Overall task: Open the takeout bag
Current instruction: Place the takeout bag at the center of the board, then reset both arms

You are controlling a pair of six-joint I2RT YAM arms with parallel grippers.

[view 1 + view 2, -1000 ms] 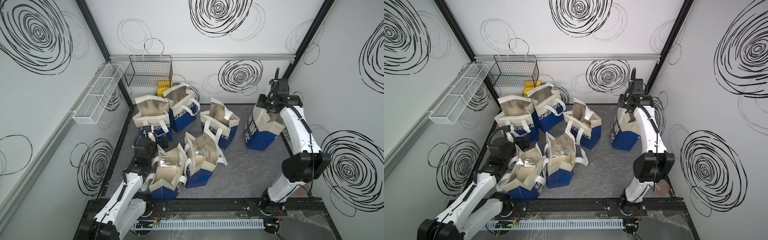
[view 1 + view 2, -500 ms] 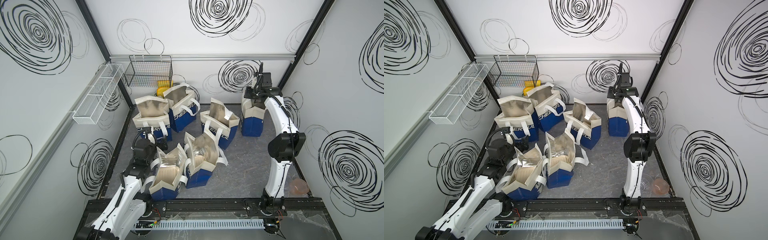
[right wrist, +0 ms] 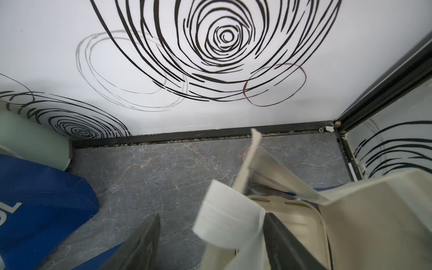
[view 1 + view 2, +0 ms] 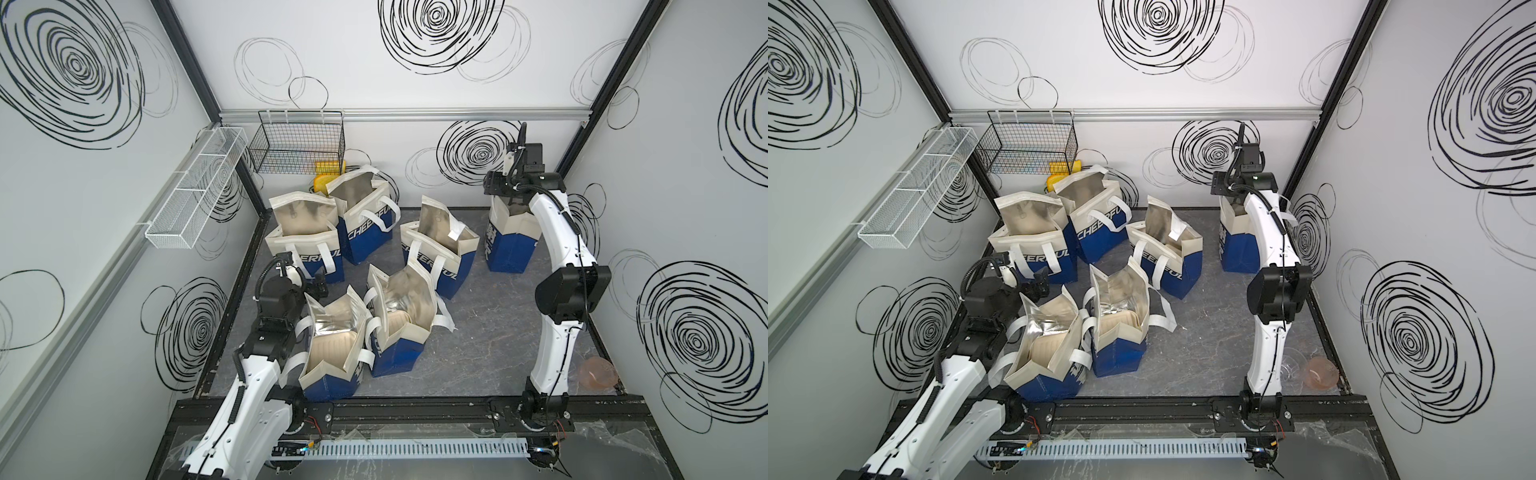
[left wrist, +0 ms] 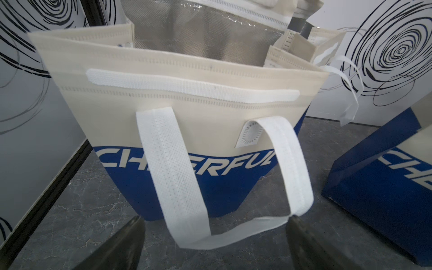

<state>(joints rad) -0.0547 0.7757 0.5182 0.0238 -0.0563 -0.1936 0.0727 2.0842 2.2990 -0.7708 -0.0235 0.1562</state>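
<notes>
Soft fabric is likely making the bag [image 4: 506, 249] light and floppy, best pinched at the rim by its strap [image 3: 224, 224]; right fingers [image 3: 140, 245] and left fingers [image 5: 126, 245] are standing apart.

Takeout bag [image 4: 509, 245] far right, apart from bag cluster [image 4: 399, 299]; wire basket [image 4: 297, 145] behind cluster.

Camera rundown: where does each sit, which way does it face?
Top views: overhead, looking down at bag-strewn floor; left arm, right arm show.
Left wrist: faces CHERFUL bag; open left hand tips show.
Right wrist: faces back corner; open right hand straddles a handle.
Shared: corner bag, overhead and right wrist.
</notes>
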